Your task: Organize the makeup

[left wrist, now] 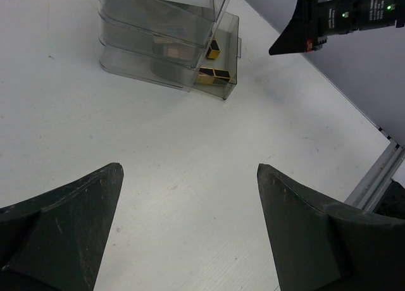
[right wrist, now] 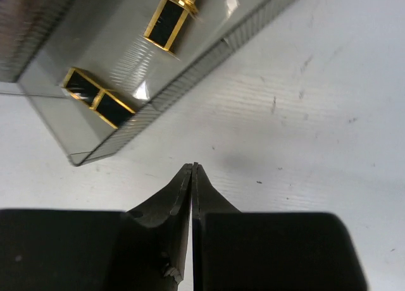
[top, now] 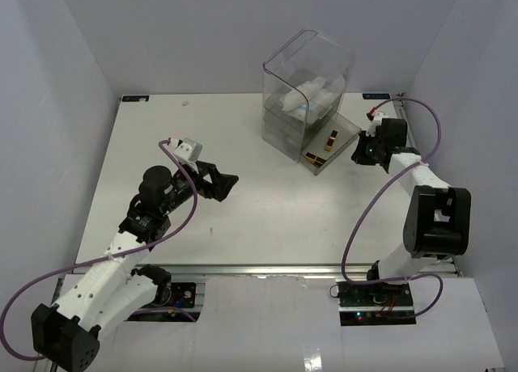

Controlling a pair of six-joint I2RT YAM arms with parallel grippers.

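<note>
Looking close, wrist views alone show right hand [right wrist: 192, 167] pinched closed, empty; left hand [left wrist: 188, 169] spread wide.

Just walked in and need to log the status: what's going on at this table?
Two robot arms are sorting makeup into a clear drawer box. Its bottom drawer is pulled out, with black-gold tubes lying inside. White-and-blue packets sit in the top. The right gripper is shut and empty, just in front of the open drawer. The left gripper is open and empty above the middle of the table.
</note>
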